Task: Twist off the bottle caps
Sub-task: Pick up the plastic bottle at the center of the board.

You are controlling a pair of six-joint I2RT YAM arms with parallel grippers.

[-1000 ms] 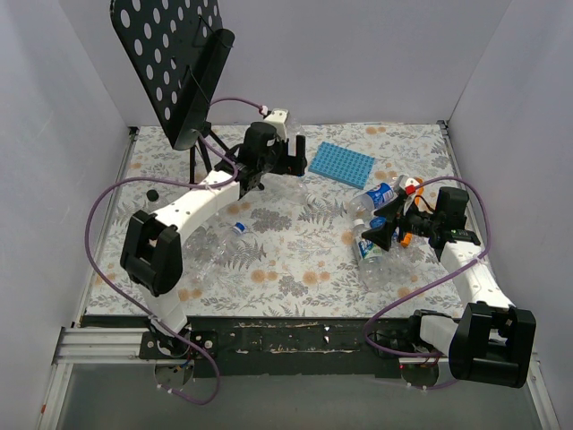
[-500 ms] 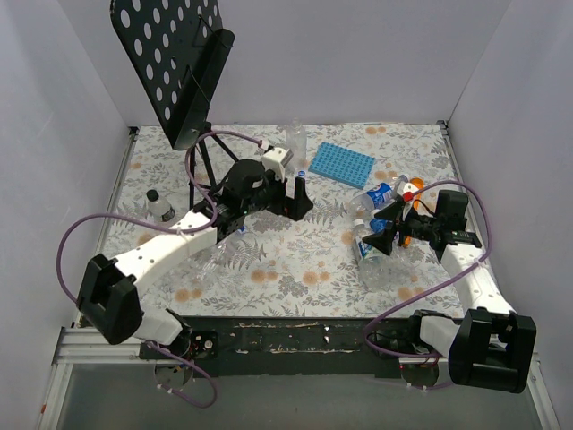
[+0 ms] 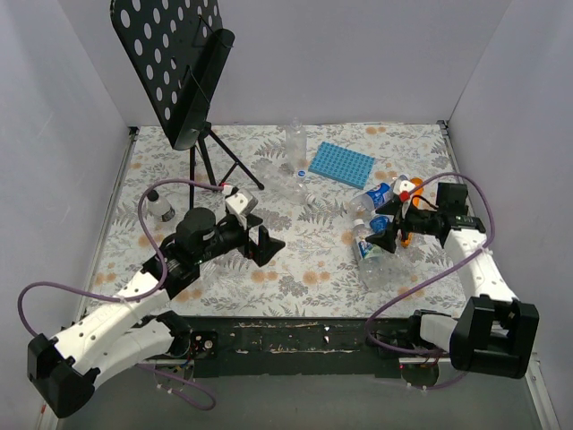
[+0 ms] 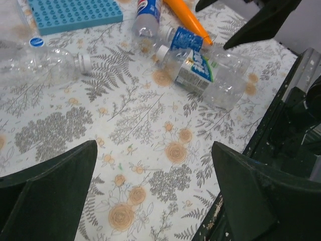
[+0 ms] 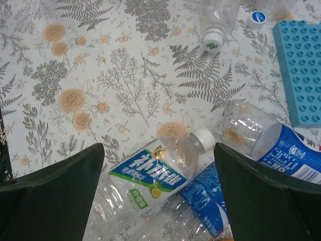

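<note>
Several bottles lie piled at the right. A bottle with a blue-and-green label (image 5: 150, 179) and a white cap (image 5: 204, 138) lies under my right gripper (image 5: 158, 196), which is open and holds nothing. From above, that gripper (image 3: 380, 224) hovers over the pile (image 3: 369, 248). My left gripper (image 3: 267, 244) is open and empty over bare cloth at the near left (image 4: 155, 196). A clear bottle (image 4: 45, 60) with a white cap (image 4: 85, 61) lies at the back centre. A loose blue-and-white cap (image 3: 302, 172) sits beside it. Another clear bottle (image 3: 295, 139) stands upright at the back.
A blue ridged tray (image 3: 341, 164) lies at the back right. An orange stick (image 4: 188, 17) lies in the pile. A black music stand (image 3: 183, 72) rises at the back left. A small dark-capped bottle (image 3: 161, 208) stands at the left. White walls enclose the table.
My left arm has swung back from the far centre to the near left, leaving the upright bottle standing. My right gripper stays over the pile, its jaws slightly wider.
</note>
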